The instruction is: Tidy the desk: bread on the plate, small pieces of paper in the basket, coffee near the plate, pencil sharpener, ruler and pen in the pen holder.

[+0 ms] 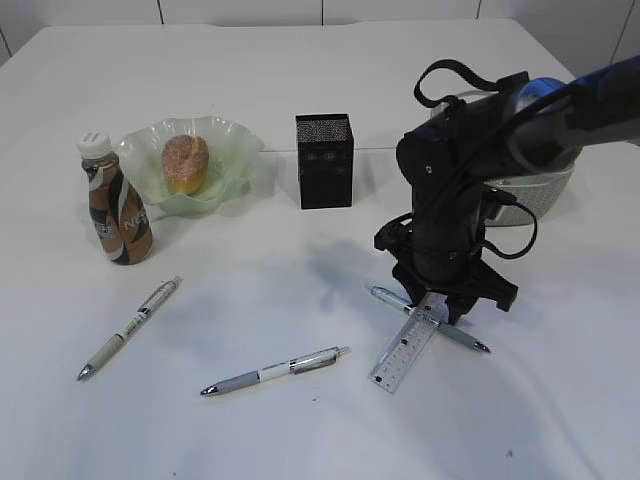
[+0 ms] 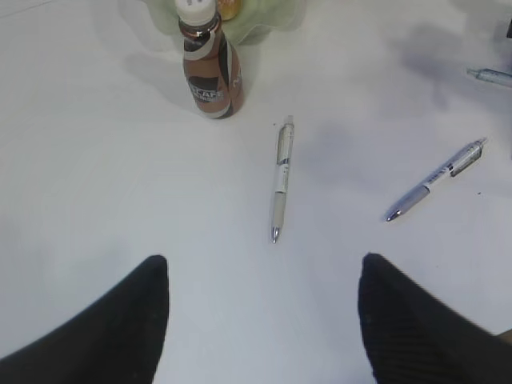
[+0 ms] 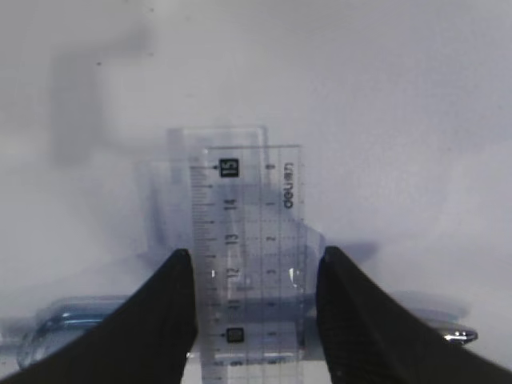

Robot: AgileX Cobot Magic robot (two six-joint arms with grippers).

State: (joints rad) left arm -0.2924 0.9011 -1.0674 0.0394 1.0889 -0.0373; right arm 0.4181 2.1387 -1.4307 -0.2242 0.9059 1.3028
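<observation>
White tabletop (image 1: pixel 300 420) fills the scene, with a pale wall behind its far edge. Toward the left edge a coffee bottle (image 1: pixel 115 200) stands upright just beside a green wavy-rimmed plate (image 1: pixel 235 145) that holds a bread roll (image 1: pixel 186 163). Nearer the front edge lie a white pen (image 1: pixel 130 328) and, to its right, a grey-and-silver pen (image 1: pixel 275 371). A black pen holder (image 1: pixel 324 160) stands upright near the middle. Right of centre, a clear ruler (image 1: pixel 400 358) lies crossed over a blue-tinted pen (image 1: pixel 385 296). A pale basket (image 1: pixel 545 195) sits toward the right edge, mostly hidden by the arm.

Only the right arm shows from outside: it reaches in from the right edge and bends steeply down, its right gripper (image 1: pixel 441 318) over the ruler's upper end. Its wrist camera shows the fingers (image 3: pixel 160 312) standing apart, one on each side of the ruler; I cannot tell whether they touch it.

The left gripper (image 2: pixel 264 320), visible only in its own wrist camera, hangs spread wide over bare tabletop, short of the white pen and holding nothing.
</observation>
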